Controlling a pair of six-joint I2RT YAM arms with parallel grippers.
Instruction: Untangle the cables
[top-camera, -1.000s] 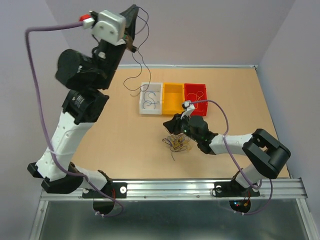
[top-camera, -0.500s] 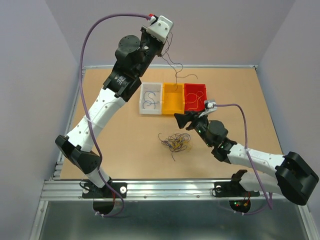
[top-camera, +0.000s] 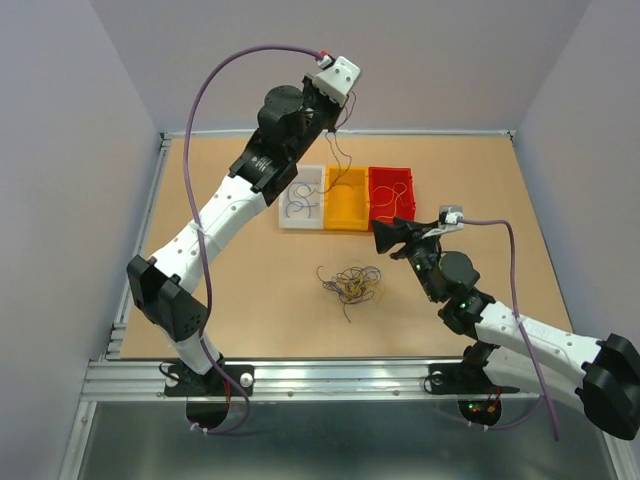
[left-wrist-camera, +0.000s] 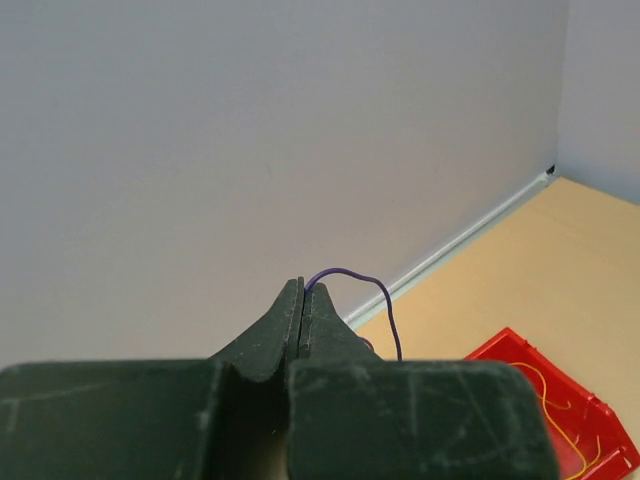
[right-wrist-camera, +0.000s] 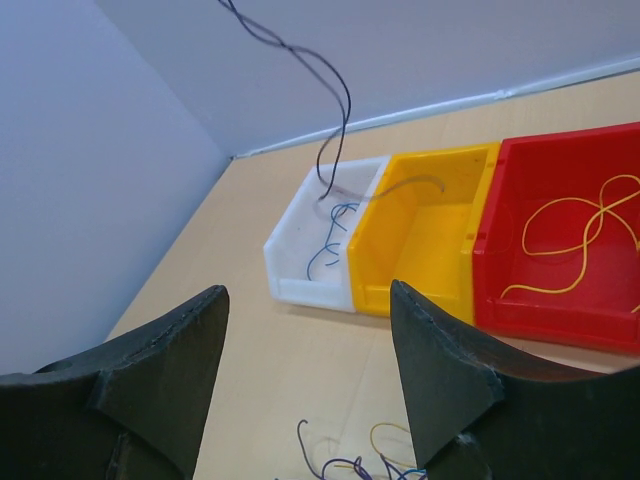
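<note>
A tangle of thin blue, yellow and dark cables (top-camera: 350, 283) lies on the table in front of the bins. High above the bins, my left gripper (top-camera: 331, 118) is shut on one dark purple cable (left-wrist-camera: 372, 293). That cable hangs down (right-wrist-camera: 341, 108), its lower end near the wall between the white and yellow bins. The cable loops out of the shut fingertips of the left gripper (left-wrist-camera: 303, 291). My right gripper (top-camera: 386, 236) stands open and empty, raised to the right of the tangle. In the wrist view the right gripper (right-wrist-camera: 310, 292) looks toward the bins, with the tangle (right-wrist-camera: 360, 466) at the bottom edge.
Three bins stand in a row at the back. The white bin (top-camera: 284, 208) holds blue wires (right-wrist-camera: 334, 236). The yellow bin (top-camera: 346, 222) is in the middle. The red bin (top-camera: 404, 176) holds a yellow wire (right-wrist-camera: 575, 226). Walls close in the table behind and on both sides.
My left arm swung right, carrying the dark cable from the table's left over the bins. My right gripper let go at the tangle, opened, rose and drew back to the right.
</note>
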